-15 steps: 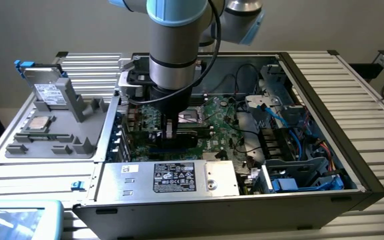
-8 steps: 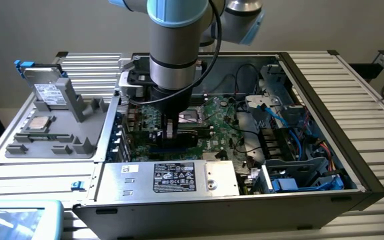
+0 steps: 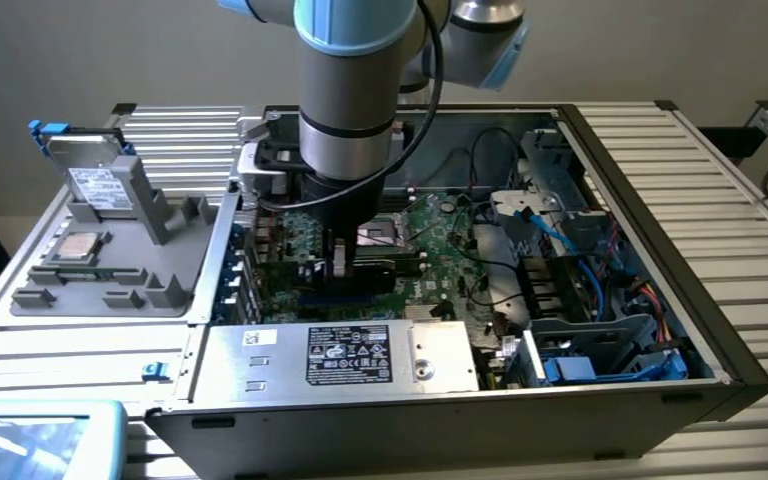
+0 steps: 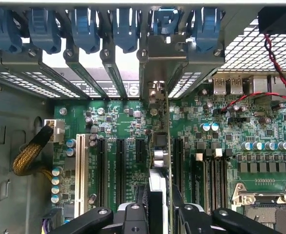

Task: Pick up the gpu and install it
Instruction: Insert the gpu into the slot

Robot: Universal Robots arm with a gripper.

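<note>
The robot arm (image 3: 344, 120) reaches down into an open computer case (image 3: 651, 250) that lies on its side on a slatted metal surface (image 3: 744, 200). The jaws are closed on the gpu (image 4: 158, 156), one on each face of the card, near its upper edge.

The gpu stands on edge over the green motherboard (image 4: 118, 117), parallel to the black expansion slots (image 4: 119, 170) and between two of them. In the wrist view it appears as a thin vertical strip running from the jaws to the rear wall of the case. Its silver end bracket (image 4: 158, 61) lies against the rear slot openings, beneath a row of blue retention clips (image 4: 86, 29). The pictures do not show whether the card's lower edge is fully seated in its slot.

A white slot (image 4: 79, 180) lies further out on the board, near a yellow braided cable (image 4: 28, 156). The processor socket (image 4: 262, 207) is on the card's other side.

In the exterior view, the silver power supply (image 3: 357, 355) fills the near corner of the case. To the exterior view's left, a grey fixture tray (image 3: 131, 270) carries a processor (image 3: 80, 247) lying flat and a hard drive (image 3: 97, 180) standing upright.
</note>
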